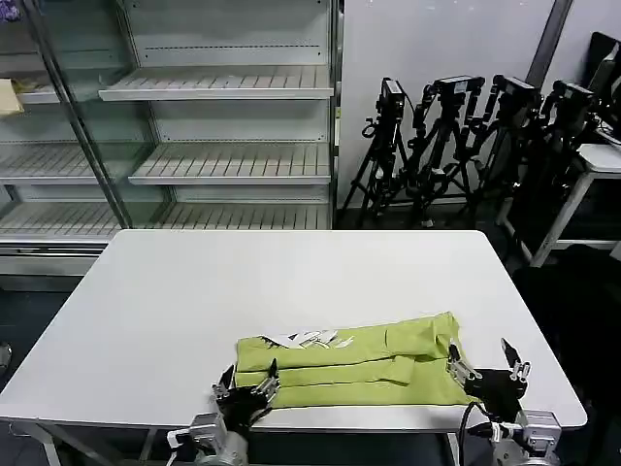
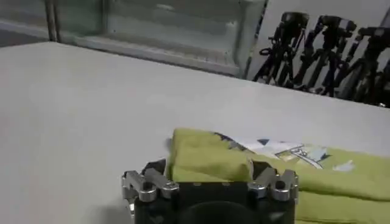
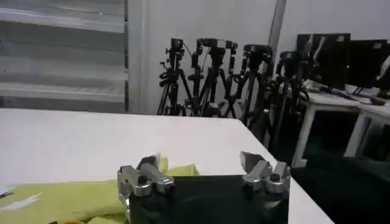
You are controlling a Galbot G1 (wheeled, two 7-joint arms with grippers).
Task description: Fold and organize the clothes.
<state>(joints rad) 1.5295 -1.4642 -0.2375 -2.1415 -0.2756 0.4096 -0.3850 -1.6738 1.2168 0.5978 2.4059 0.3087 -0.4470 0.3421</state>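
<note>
From the head view, I see the T-shirt [image 1: 354, 365] folded into a long strip along the counter's [image 1: 291, 282] near edge, its length running between my tools. Left tool [image 1: 247, 388] and right tool [image 1: 488, 369] sit released at opposite ends, probably for another fold.

Left wrist view: the graphic [image 2: 286, 152] faces up.

Right wrist view: the fingers [image 3: 259, 167] stand spread beside the cloth.

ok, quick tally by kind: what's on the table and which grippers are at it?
T-shirt: 1, lime, folded into a long band near the table's front edge
Grippers: 2, left gripper and right gripper, one at each end of the shirt, both open
Total: 3
</note>
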